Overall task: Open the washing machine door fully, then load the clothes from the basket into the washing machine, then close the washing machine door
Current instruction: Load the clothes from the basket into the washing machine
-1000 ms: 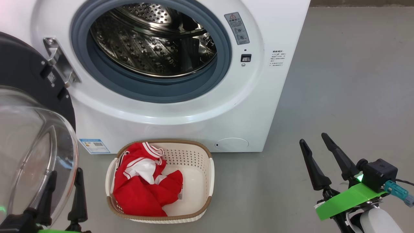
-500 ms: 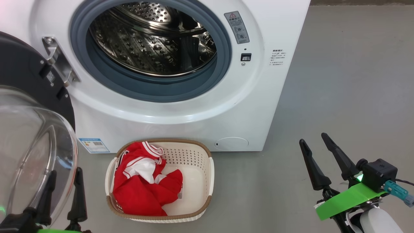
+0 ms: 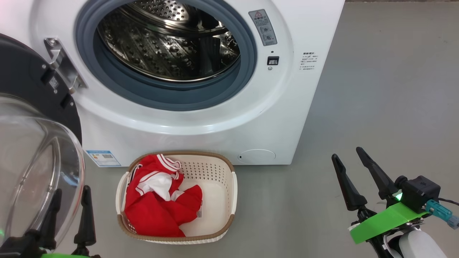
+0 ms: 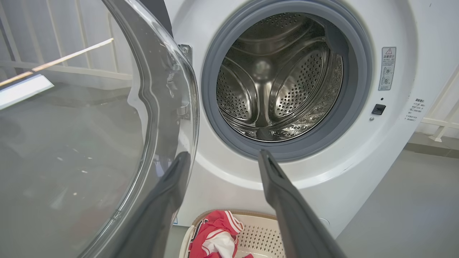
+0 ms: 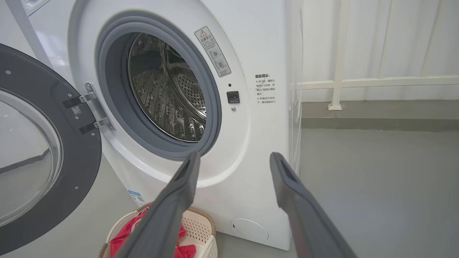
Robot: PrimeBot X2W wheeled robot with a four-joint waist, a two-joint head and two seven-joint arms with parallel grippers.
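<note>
- Grey floor [image 3: 376,89] lies before the washing machine [image 3: 200,139]; the washing machine door [image 3: 21,79] stands swung wide at left.
- The basket [image 3: 211,170] sits just before it, the clothes [image 3: 157,211] heaped in its left half.
- Left gripper [image 3: 71,190] by the door and right gripper [image 3: 346,152] over floor: jaws apart, empty.

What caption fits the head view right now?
Washing machine door open, steel drum empty, red clothes in the basket; left hand and right hand open.

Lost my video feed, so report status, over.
Open, empty: left gripper, right gripper. Washer door open, clothes in basket. Left gripper close beside door.
</note>
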